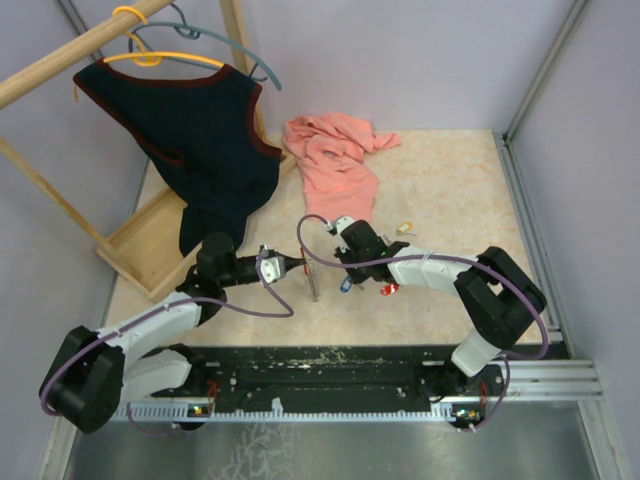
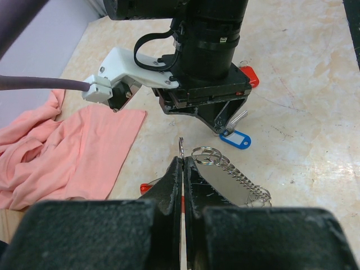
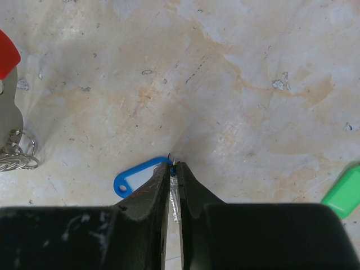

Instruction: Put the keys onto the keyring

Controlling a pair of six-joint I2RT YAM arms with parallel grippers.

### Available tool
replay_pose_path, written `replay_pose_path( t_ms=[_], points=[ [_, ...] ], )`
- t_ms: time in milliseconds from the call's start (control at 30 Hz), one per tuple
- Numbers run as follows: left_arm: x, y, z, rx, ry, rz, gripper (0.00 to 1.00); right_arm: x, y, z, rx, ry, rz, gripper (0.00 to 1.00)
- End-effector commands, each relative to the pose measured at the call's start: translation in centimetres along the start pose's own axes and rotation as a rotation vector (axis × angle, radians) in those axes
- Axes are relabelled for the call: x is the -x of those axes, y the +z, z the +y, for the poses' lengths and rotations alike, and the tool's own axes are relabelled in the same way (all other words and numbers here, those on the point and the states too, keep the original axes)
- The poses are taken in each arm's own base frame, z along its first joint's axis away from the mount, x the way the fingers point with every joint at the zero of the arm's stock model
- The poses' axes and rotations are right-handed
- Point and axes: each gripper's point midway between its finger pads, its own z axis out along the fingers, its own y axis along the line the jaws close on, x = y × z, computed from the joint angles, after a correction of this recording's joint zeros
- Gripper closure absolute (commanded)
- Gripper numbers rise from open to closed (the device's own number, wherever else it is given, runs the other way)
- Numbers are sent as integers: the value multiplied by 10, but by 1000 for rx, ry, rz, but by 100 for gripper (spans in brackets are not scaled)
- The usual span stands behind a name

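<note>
Closest in, the left gripper (image 2: pixel 183 164) is pinched tight on a thin wire end of the keyring (image 2: pixel 228 179), holding it well above the middle of the table. Facing it, the right gripper (image 3: pixel 173 166) is almost closed, and a sliver of metal shows between its tips. I take that for the blade of the blue key (image 3: pixel 135 179), whose head lies at the fingertips, just beside the keyring.

No key looks threaded yet. The blue one seems to be getting lined up, so I'd say the job has barely started and all four are still to go on.

I count one keyring carrying a few small wire loops, and four keys. Besides the blue, there is a red key (image 2: pixel 250 76) behind the right gripper, a green key (image 3: pixel 343 191) off to one side, and a pale yellow key (image 1: pixel 405 228) farther back on the table.
</note>
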Motion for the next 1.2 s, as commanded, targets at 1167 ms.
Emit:
replay_pose_path(
  t_ms=[1167],
  points=[
    [11,3,4,-4,18,-30,100,22,3,3,7,3,-29,92]
  ],
)
